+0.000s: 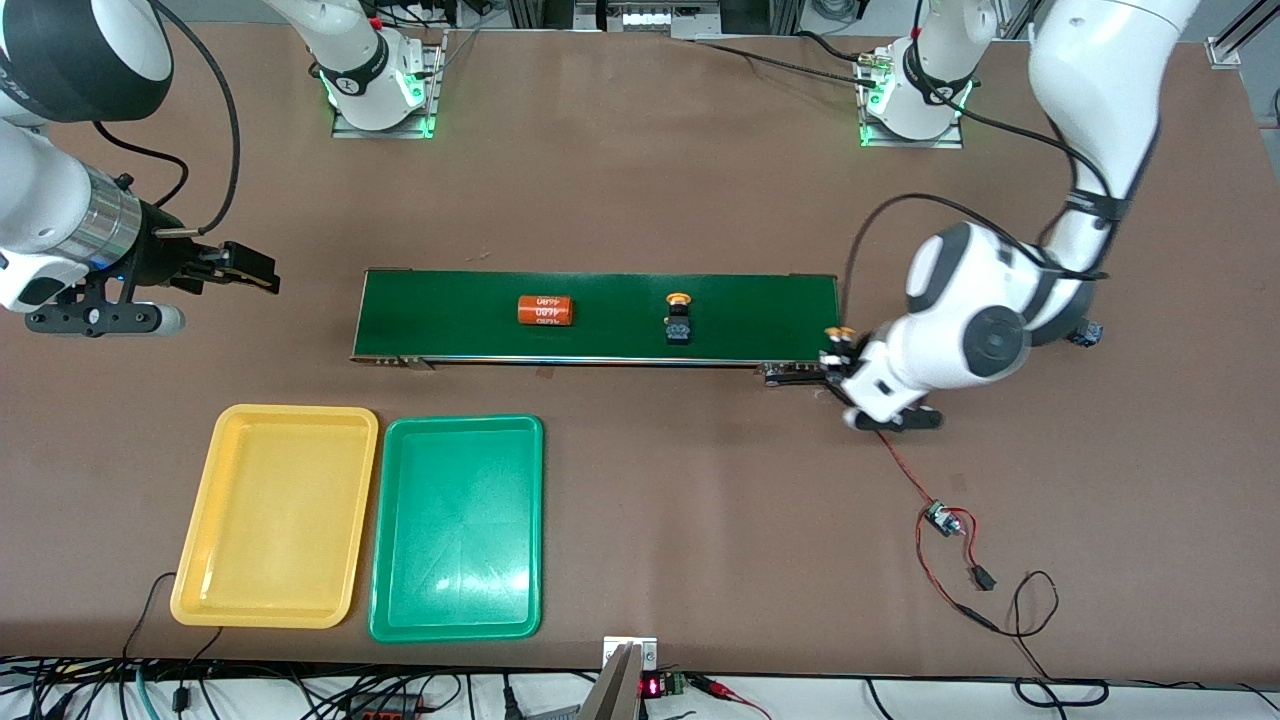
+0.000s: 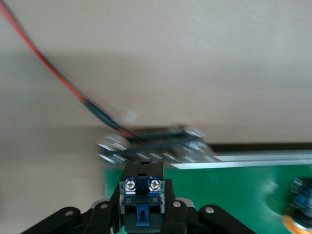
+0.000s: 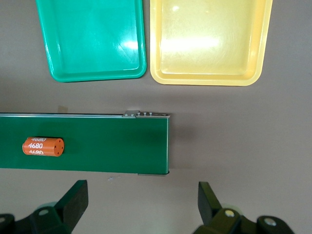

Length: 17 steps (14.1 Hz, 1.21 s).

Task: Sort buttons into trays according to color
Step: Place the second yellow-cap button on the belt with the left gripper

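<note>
Front view findings: both trays, the yellow tray (image 1: 275,515) and the green tray (image 1: 457,527), are seen empty, so no sorting is judged complete. One yellow-capped button (image 1: 679,320) rests on the conveyor belt (image 1: 600,315), beside an orange cylinder (image 1: 546,310). The left gripper (image 1: 832,362), at the belt's left-arm end, is clamped on a second yellow-capped button (image 2: 141,202). The right gripper (image 1: 235,270) is held wide apart, empty, waiting off the belt's other end. No green-capped buttons are visible.
</note>
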Motion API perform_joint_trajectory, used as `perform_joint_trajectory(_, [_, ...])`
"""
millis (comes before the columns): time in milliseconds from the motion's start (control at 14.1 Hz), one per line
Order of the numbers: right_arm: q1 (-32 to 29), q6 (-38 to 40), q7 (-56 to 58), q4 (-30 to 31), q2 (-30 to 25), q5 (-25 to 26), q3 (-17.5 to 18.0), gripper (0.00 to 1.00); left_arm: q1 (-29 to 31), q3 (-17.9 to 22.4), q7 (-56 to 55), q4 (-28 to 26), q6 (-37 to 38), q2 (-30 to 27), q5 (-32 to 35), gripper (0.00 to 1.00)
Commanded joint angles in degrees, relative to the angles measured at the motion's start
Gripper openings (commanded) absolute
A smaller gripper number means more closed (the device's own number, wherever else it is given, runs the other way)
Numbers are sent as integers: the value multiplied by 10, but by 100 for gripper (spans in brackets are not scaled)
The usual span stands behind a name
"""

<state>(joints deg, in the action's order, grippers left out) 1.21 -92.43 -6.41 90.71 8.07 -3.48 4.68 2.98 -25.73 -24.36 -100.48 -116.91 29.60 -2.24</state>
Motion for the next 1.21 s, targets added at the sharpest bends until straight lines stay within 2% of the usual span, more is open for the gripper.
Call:
perform_joint_trajectory(0, [-1, -5, -3, 3, -2, -9, 0, 100, -34, -14, -73, 1, 12, -5, -9, 16])
perform_joint_trajectory(497, [-1, -6, -4, 5, -2, -9, -1, 100, -56, -15, -76, -34, -30, 15, -9, 26])
perform_joint_trajectory(568, [-1, -7, -4, 5, -2, -9, -1, 100, -56, -15, -75, -39, -40, 18, -9, 41])
perform_joint_trajectory(639, [-1, -7, -4, 5, -2, -9, -1, 100, -55, -14, -72, -39, -41, 21, -8, 66])
perform_joint_trajectory(710, [-1, -6, -4, 5, -2, -8, -1, 100, -53, -15, -66, -39, -41, 20, -7, 98])
perform_joint_trajectory(994, [2, -10, -4, 5, -2, -8, 0, 100, -38, -16, -68, -28, -22, -22, -6, 100])
perform_joint_trajectory(1136, [1, -10, -3, 5, -2, -8, -1, 100, -26, -12, -68, -4, 13, -41, -2, 100])
